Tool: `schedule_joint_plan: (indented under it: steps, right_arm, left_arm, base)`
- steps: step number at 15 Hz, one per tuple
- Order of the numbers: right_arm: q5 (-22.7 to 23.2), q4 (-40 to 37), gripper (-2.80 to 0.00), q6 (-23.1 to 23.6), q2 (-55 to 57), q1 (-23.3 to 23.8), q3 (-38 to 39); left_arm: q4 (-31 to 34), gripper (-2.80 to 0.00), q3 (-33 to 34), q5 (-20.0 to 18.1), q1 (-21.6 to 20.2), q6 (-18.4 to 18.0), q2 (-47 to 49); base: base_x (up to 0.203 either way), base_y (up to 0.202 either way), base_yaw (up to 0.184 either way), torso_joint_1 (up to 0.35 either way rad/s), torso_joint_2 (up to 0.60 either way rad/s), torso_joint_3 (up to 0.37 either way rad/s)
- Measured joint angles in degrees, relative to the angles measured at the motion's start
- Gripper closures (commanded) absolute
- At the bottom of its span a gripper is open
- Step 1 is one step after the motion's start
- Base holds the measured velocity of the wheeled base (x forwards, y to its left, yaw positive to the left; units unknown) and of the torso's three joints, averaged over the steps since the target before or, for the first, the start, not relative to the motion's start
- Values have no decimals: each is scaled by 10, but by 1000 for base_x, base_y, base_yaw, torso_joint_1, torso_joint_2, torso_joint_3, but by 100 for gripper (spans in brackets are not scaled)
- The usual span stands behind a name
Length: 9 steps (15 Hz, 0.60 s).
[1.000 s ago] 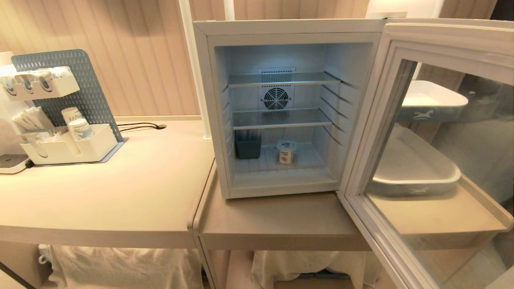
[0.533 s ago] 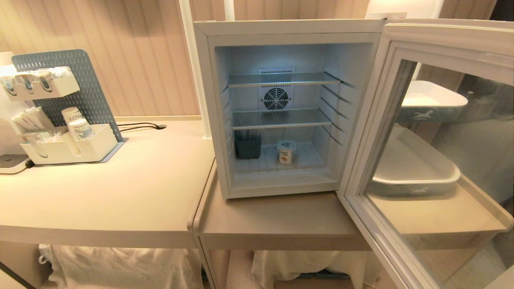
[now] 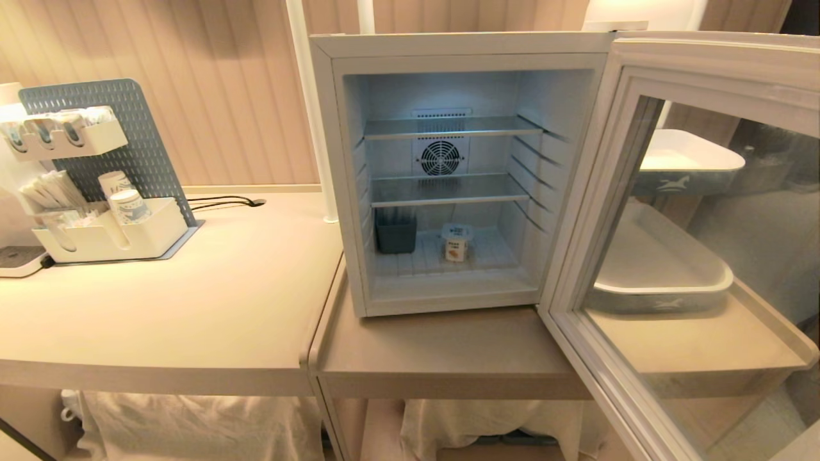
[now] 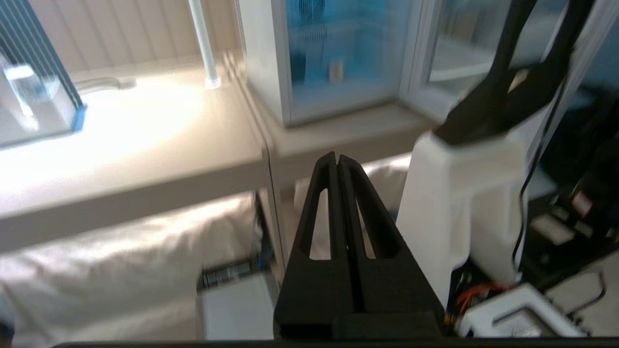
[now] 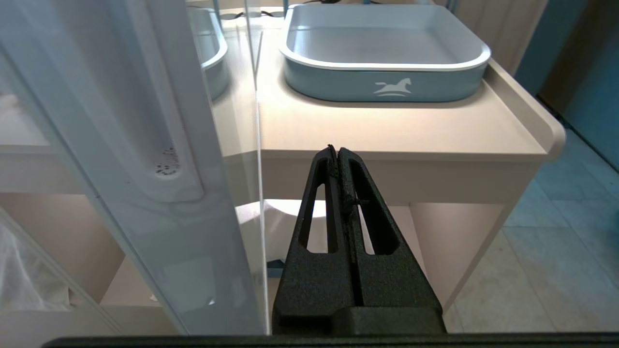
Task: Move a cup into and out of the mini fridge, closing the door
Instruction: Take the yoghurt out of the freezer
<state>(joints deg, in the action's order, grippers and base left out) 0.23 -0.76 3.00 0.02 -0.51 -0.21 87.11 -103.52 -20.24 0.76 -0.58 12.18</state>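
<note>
The mini fridge (image 3: pixel 461 46) stands on the lower table with its door (image 3: pixel 640 61) swung wide open to the right. The cup (image 3: pixel 457 242), white with an orange label, stands upright on the fridge's floor, below two bare shelves. Neither arm shows in the head view. My left gripper (image 4: pixel 337 157) is shut and empty, low in front of the table's edge, well short of the fridge (image 4: pixel 261 58) and the cup (image 4: pixel 335 70). My right gripper (image 5: pixel 334 150) is shut and empty, below the table's edge beside the open door (image 5: pixel 145 121).
A dark grey bin (image 3: pixel 395 234) sits inside the fridge, left of the cup. A grey-blue tray (image 5: pixel 382 48) lies on the table behind the door. An organiser with paper cups (image 3: pixel 109 224) stands at the far left. A white pole (image 3: pixel 311 109) rises beside the fridge.
</note>
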Motion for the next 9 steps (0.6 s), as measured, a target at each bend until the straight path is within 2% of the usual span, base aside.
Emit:
schedule_joint_plan:
  steps: [2,3,5,7,9]
  right_arm:
    - [0,0,0,0,0,0,0]
    - [0,1,0,1,0,0,0]
    - [1,0,0,1,0,0,0]
    - [0,1,0,0,0,0,0]
    - [-1,5,0,-1,0,0,1]
  left_arm:
    - [1,0,88,5,0,2,-58]
    - [2,0,118,8,0,26,-80]
    - [-10,0,198,30,-4,103,-105]
    - [-88,0,326,84,-5,157,-116]
    - [-223,0,499,148,-6,168,-119]
  base:
    - [0,0,0,0,0,0]
    - [0,0,0,0,0,0]
    - [0,0,0,0,0,0]
    - [0,0,0,0,0,0]
    - [0,0,0,0,0,0]
